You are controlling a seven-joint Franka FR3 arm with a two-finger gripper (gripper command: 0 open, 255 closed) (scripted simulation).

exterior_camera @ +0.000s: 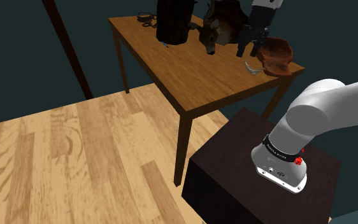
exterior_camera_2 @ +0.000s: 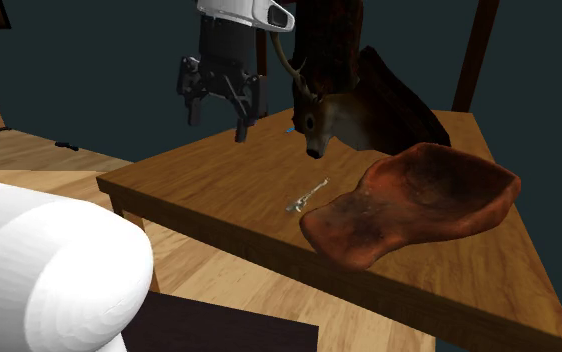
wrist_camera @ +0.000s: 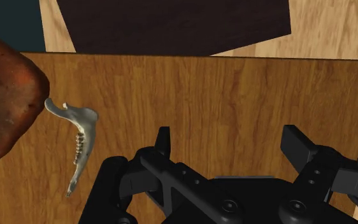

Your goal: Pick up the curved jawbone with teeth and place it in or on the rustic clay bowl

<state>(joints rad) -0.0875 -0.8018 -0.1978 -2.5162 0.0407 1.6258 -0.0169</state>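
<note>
Currently: gripper [exterior_camera_2: 219, 118], fingers apart and empty, hovers upper left in the second exterior view; jawbone [exterior_camera_2: 307, 196] lies mid-frame, just beside bowl [exterior_camera_2: 424, 200]. I should centre over it, then descend.

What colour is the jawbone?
The jawbone is pale greyish-white, lying beside the reddish-brown bowl. The wrist view shows it best.

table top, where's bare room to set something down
Bare wood covers the table from its edge at the shoulder view's left to the near corner, and under the open pincer. Crowded: the far side, with dark cylinder, deer head, bowl and jawbone beside it.
</note>
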